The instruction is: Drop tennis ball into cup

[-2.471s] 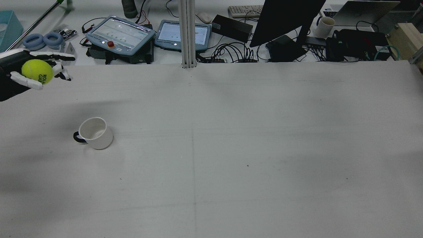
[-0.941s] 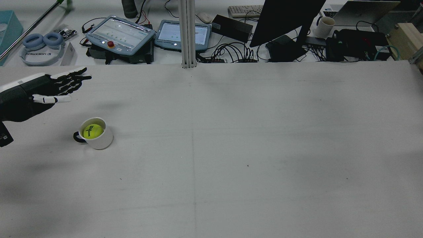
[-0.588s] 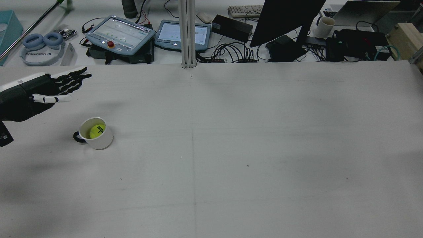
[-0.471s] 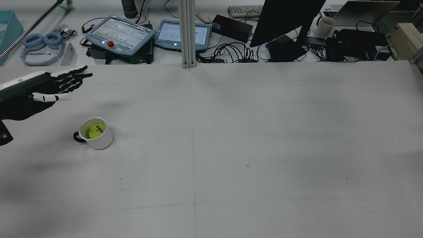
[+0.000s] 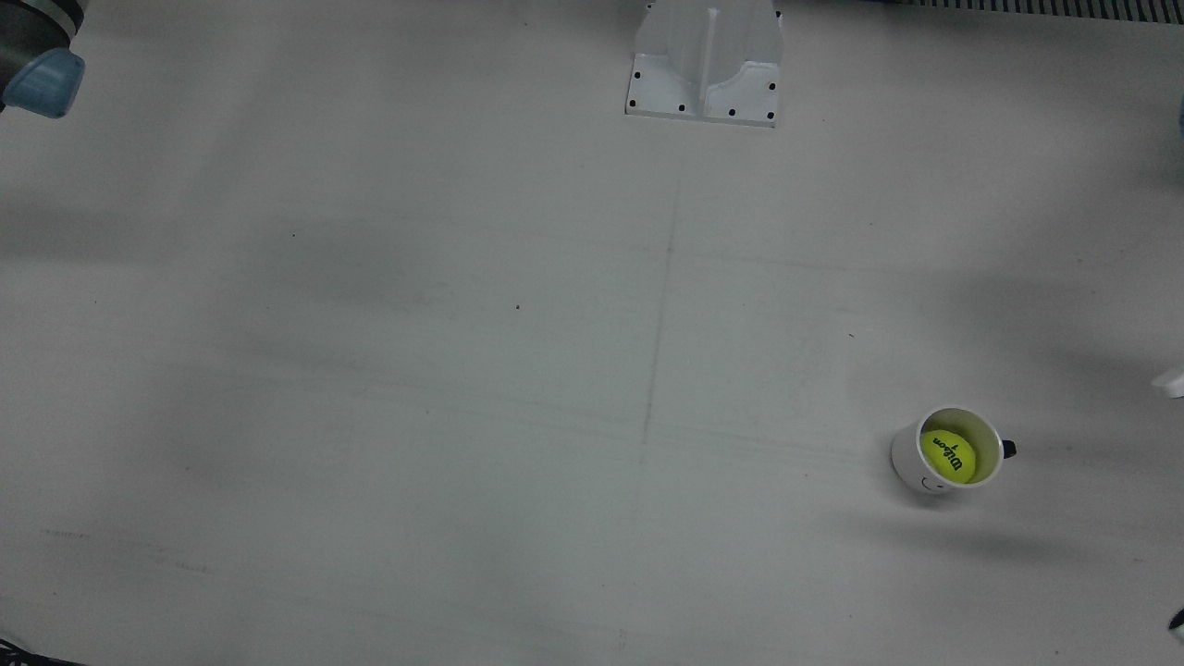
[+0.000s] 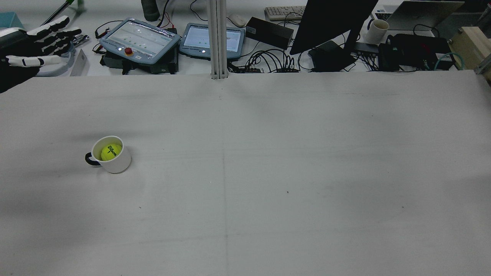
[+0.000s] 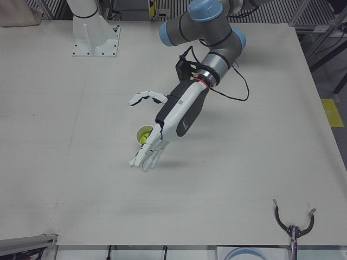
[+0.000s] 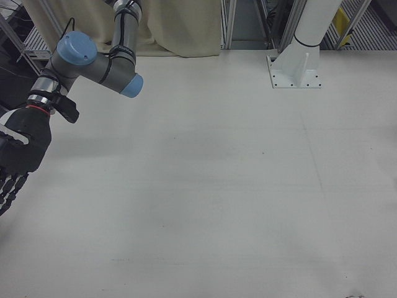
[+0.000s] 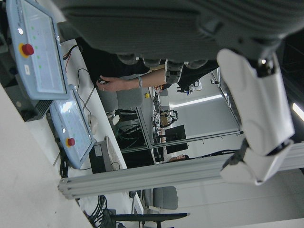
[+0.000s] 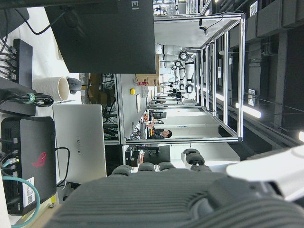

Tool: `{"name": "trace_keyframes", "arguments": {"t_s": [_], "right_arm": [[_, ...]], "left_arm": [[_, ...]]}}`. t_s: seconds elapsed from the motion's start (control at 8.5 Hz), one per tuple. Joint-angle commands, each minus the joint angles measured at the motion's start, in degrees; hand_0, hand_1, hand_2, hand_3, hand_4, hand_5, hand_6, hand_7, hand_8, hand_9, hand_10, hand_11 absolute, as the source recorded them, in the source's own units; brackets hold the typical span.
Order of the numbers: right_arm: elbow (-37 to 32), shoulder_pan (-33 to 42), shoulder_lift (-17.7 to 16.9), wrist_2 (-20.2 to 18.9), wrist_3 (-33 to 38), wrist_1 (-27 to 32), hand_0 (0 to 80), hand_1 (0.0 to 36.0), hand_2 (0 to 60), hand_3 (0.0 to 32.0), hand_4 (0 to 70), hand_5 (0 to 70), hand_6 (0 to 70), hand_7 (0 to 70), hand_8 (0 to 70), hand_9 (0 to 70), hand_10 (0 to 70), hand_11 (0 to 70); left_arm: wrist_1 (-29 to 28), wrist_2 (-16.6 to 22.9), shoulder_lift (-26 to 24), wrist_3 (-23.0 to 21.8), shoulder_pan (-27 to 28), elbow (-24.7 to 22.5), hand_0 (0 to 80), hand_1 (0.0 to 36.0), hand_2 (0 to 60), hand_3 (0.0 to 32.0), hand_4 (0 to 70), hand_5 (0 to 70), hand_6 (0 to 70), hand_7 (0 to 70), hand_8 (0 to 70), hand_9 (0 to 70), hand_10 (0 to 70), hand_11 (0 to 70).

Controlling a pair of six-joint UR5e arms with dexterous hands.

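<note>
A white cup (image 6: 114, 161) with a black handle stands upright on the left half of the table. The yellow tennis ball (image 6: 111, 151) lies inside it. Both also show in the front view: the cup (image 5: 908, 460) and the ball (image 5: 948, 453). My left hand (image 6: 36, 42) is open and empty, fingers spread, up and away from the cup at the far left. In the left-front view the left hand (image 7: 176, 116) hangs above the cup (image 7: 142, 131). My right hand (image 8: 15, 158) is open and empty at its own side of the table.
Beyond the table's far edge lie two teach pendants (image 6: 140, 40), headphones, cables, a monitor (image 6: 330, 23) and a second mug (image 6: 376, 30). A post (image 6: 217, 38) stands at the far middle.
My left hand held the ball, then opened; the ball dropped into the cup and settled. The empty hand has since moved up and away from the cup.
</note>
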Motion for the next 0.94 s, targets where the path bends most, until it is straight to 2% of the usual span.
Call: {"name": "trace_keyframes", "arguments": {"t_s": [0.0,0.12,0.24,0.47,0.59,0.82], "right_arm": [[0.1,0.0,0.0,0.0,0.0,0.0,0.0,0.0,0.0,0.0,0.0,0.0,0.0,0.0,0.0,0.0,0.0,0.0],[0.1,0.0,0.0,0.0,0.0,-0.1,0.0,0.0,0.0,0.0,0.0,0.0,0.0,0.0,0.0,0.0,0.0,0.0],[0.1,0.0,0.0,0.0,0.0,0.0,0.0,0.0,0.0,0.0,0.0,0.0,0.0,0.0,0.0,0.0,0.0,0.0],[0.1,0.0,0.0,0.0,0.0,0.0,0.0,0.0,0.0,0.0,0.0,0.0,0.0,0.0,0.0,0.0,0.0,0.0],[0.0,0.0,0.0,0.0,0.0,0.0,0.0,0.0,0.0,0.0,0.0,0.0,0.0,0.0,0.0,0.0,0.0,0.0],[0.0,0.0,0.0,0.0,0.0,0.0,0.0,0.0,0.0,0.0,0.0,0.0,0.0,0.0,0.0,0.0,0.0,0.0]], "left_arm": [[-3.7,0.6,-8.4,0.2,-10.8,15.0,40.1,19.6,36.7,0.0,0.0,0.4,0.3,14.3,0.0,1.4,0.0,0.0],[-6.9,0.6,-9.5,0.1,-13.3,20.7,40.9,20.9,39.6,0.0,0.0,0.4,0.3,15.0,0.0,1.6,0.0,0.0],[-8.1,0.6,-9.4,0.0,-14.7,23.5,44.8,22.9,38.2,0.6,0.0,0.7,0.3,15.1,0.0,1.6,0.0,0.0],[-5.7,0.6,-8.8,-0.3,-17.2,24.5,47.6,26.8,37.2,3.2,0.0,1.6,0.1,12.8,0.0,1.1,0.0,0.0],[-4.5,0.6,-8.7,-0.6,-18.0,24.2,48.4,27.9,36.5,3.2,0.0,1.6,0.0,12.3,0.0,1.0,0.0,0.0],[-4.1,0.6,-8.8,-0.7,-18.7,23.4,48.2,27.8,38.8,3.6,0.0,2.5,0.4,11.3,0.0,0.8,0.0,0.0]]}}
